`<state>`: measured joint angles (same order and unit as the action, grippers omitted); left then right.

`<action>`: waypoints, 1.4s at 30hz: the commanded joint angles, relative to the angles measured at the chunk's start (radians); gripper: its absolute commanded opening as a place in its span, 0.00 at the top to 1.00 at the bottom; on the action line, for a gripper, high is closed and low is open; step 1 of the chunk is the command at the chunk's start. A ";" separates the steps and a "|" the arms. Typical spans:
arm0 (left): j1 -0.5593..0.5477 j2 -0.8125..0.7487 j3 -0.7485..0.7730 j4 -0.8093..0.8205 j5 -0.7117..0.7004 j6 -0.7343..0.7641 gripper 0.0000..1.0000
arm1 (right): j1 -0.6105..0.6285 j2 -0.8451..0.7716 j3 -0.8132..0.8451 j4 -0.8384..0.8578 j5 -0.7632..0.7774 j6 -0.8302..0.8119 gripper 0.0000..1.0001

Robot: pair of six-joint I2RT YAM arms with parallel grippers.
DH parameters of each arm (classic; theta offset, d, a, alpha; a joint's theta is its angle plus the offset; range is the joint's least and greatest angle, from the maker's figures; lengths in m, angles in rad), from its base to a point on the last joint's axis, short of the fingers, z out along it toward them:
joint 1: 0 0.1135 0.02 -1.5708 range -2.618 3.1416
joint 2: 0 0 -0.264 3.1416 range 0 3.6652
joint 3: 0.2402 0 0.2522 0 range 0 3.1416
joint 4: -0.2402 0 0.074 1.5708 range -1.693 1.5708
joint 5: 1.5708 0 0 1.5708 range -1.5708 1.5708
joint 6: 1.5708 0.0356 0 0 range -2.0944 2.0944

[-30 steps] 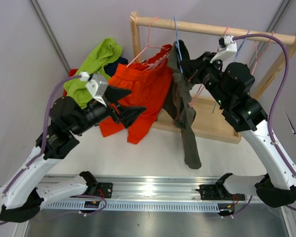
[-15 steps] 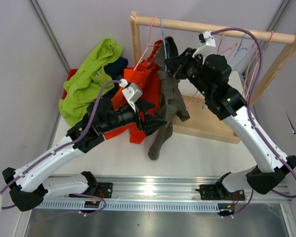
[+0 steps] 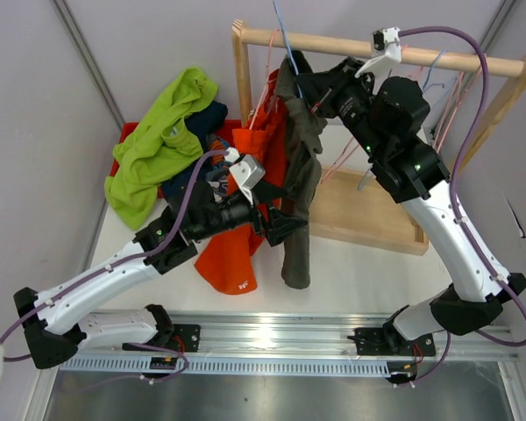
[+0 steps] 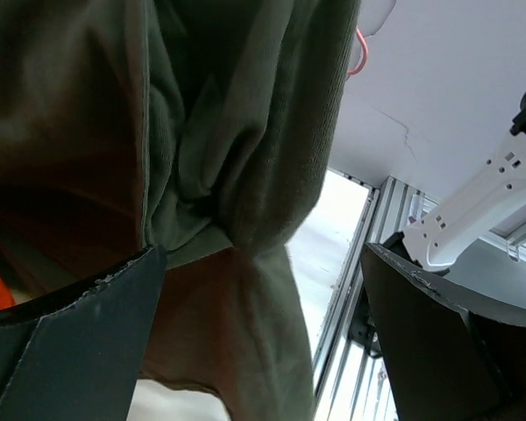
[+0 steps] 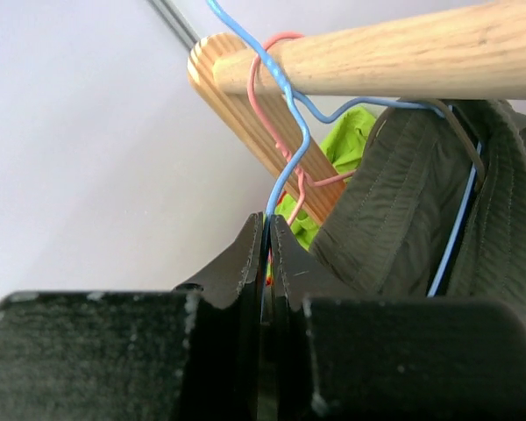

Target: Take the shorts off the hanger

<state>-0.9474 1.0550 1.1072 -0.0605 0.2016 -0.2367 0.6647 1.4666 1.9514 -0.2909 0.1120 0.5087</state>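
Clamping right hand (image 5: 267,232) on blue hanger (image 5: 288,175), held left hand (image 3: 285,215) wide around grey shorts (image 3: 296,259), not yet freed; lime pair (image 3: 162,132) heaped upper left.

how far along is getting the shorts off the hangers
Done: lime green shorts and navy shorts lie piled beside the rack. In hand: right gripper, jaws shut on the blue hanger carrying grey shorts; left gripper, jaws open around them. Left: grey and orange shorts look hung.

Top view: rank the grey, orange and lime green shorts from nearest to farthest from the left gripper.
1. grey shorts, hanging between the open left gripper fingers.
2. orange shorts, just to its left.
3. lime green shorts, far back-left.
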 commanded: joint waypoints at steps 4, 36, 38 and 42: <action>-0.039 0.057 0.035 0.123 -0.022 -0.013 0.01 | 0.016 -0.139 -0.115 0.179 0.120 0.088 1.00; -0.339 0.045 -0.142 0.192 -0.263 -0.061 1.00 | 0.053 -0.200 -0.192 0.217 0.318 0.088 1.00; -0.405 0.022 -0.185 0.198 -0.318 -0.079 1.00 | 0.044 -0.193 -0.183 0.219 0.314 0.090 1.00; -0.496 0.017 -0.251 0.197 -0.390 -0.105 1.00 | 0.013 -0.183 -0.169 0.217 0.304 0.099 1.00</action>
<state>-1.3693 1.0698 0.9100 0.1825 -0.1699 -0.2848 0.7124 1.2877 1.7000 -0.2516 0.3756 0.6018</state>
